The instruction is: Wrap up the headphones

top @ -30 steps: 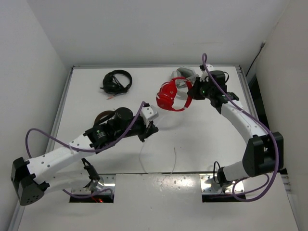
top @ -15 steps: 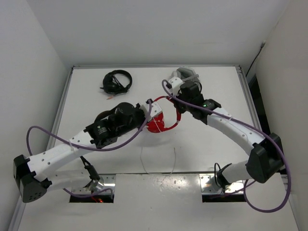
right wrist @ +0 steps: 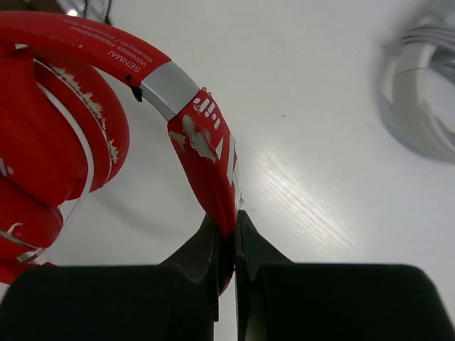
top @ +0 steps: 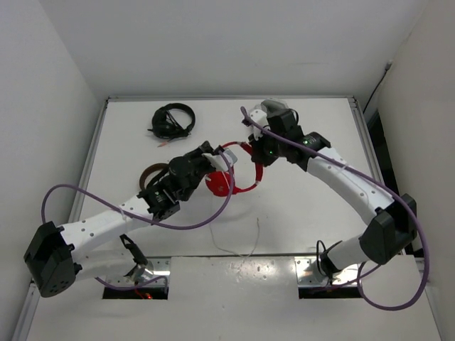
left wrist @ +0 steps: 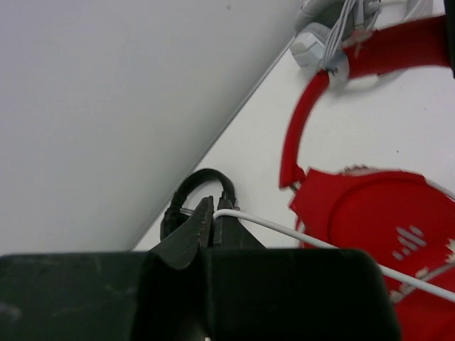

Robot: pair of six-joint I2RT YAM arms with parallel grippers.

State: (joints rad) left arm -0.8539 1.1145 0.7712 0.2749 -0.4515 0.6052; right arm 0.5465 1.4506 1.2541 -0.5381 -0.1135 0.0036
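Top external view: the red headphones (top: 222, 182) are seen near the middle of the table (top: 313, 213), between the two arms. The left gripper (top: 213, 160) is placed at 11 o'clock of them and the right gripper (top: 257, 151) at 2 o'clock. The headphones are held up off the table. A pair of black headphones (top: 173, 121) lies well apart at 11 o'clock. Brown-and-silver headphones (top: 151, 174) lie at 9 o'clock, partly hidden under the left arm. Grey-white headphones (top: 274, 107) are found at 1 o'clock, just behind the right gripper.

Left wrist view: the left gripper's fingers are clenched on the thin white cable (left wrist: 284, 229), which is led away toward 4 o'clock across a red earcup (left wrist: 384, 227). The red headband (left wrist: 405, 42) is arched from the earcup up toward 1 o'clock. The black headphones are seen just beyond the fingertips, by the wall.

Right wrist view: the right gripper's fingers are clamped on the headband, just below its silver slider. The band is curved away toward 10 o'clock, and the earcups are stacked at 9 o'clock. The grey-white headphones appear blurred at 2 o'clock.
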